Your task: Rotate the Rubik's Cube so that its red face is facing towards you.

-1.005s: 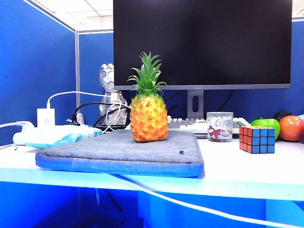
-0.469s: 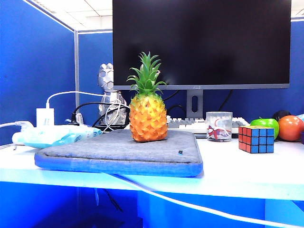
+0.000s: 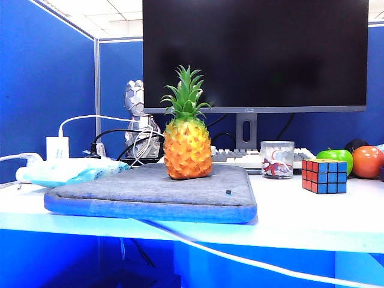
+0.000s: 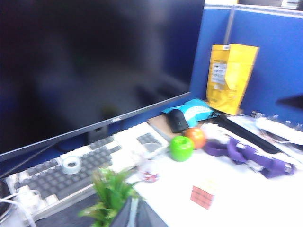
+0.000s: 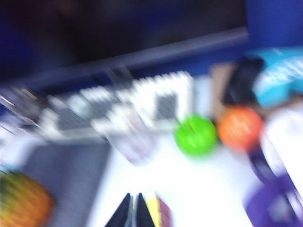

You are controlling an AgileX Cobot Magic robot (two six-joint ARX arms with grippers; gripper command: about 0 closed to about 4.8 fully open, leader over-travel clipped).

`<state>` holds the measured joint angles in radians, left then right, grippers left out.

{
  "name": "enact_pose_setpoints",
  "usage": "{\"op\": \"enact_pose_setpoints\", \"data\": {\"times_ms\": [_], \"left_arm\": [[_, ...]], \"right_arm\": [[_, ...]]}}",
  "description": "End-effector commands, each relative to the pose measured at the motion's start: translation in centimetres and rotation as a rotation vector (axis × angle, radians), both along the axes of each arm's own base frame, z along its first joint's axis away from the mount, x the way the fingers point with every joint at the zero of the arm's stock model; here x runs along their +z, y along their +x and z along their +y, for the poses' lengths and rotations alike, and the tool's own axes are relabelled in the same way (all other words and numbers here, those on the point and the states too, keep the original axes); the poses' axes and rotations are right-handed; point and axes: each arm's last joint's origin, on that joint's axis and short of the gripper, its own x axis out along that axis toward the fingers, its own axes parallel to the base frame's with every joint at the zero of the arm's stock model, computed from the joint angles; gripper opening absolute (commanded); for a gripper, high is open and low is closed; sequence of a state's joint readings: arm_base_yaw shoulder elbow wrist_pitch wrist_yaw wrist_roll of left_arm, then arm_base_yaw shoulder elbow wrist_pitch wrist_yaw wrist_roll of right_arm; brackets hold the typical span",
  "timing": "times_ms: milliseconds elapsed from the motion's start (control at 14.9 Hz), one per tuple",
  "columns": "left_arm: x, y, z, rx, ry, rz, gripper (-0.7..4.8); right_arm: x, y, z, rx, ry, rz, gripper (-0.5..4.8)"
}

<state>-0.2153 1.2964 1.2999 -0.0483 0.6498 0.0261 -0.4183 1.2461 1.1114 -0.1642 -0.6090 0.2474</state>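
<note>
The Rubik's Cube (image 3: 324,176) sits on the white desk (image 3: 300,219) at about four o'clock in the exterior view. It is untouched, with a blue side squarely toward that camera. The red face (image 3: 309,176) is turned off to nine o'clock, which is why the task calls for a turn about its upright axis. Its top looks yellow.

Just behind the cube, at one o'clock of it, lie the green apple (image 3: 336,158) and an orange fruit (image 3: 368,161). The two are close together and near enough that a wide swing of the cube could nudge them. At ten o'clock of the cube stands a clear glass cup (image 3: 277,159) in front of the keyboard (image 3: 237,158). Further off toward nine o'clock, a toy pineapple (image 3: 187,141) stands on a grey padded sleeve (image 3: 150,192). The monitor (image 3: 255,54) fills the back.

No arm shows in the exterior view. In the right wrist view, which is badly smeared, the right gripper (image 5: 132,213) hangs above the desk with its dark fingertips (image 5: 141,211) drawn nearly together and nothing between them. The cube's yellow and red edge (image 5: 158,213) lies just beside them. The left gripper's own jaws are not clearly shown. A dark wedge at the frame edge may be them, pressed together, and empty as far as I can judge. Its camera looks across the pineapple's leaves (image 4: 112,191) to the cube, well apart at four o'clock.
</note>
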Motion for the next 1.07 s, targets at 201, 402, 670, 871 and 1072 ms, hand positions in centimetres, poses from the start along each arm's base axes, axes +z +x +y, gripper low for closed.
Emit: {"op": "enact_pose_setpoints", "data": {"times_ms": [201, 402, 670, 871, 1072], "left_arm": [[-0.3, 1.4, -1.0, -0.133, -0.01, 0.059, -0.01], [-0.8, 3.0, -2.6, -0.265, -0.047, 0.156, 0.3], [-2.7, 5.5, -6.3, -0.341, -0.024, 0.262, 0.31], [-5.5, 7.1, -10.5, -0.361, 0.029, 0.311, 1.22], [-8.8, 9.1, -16.4, -0.237, 0.133, 0.391, 3.87]], "right_arm": [[-4.6, 1.7, -7.4, 0.218, 0.356, 0.097, 0.23], [-8.3, 2.7, -9.7, 0.368, 0.51, 0.127, 0.23], [-12.1, 4.1, -10.8, 0.355, 0.586, 0.19, 0.23], [-14.0, 4.7, -11.3, 0.315, 0.599, 0.227, 0.23], [-15.6, 5.1, -11.0, 0.27, 0.587, 0.287, 0.23]]}}
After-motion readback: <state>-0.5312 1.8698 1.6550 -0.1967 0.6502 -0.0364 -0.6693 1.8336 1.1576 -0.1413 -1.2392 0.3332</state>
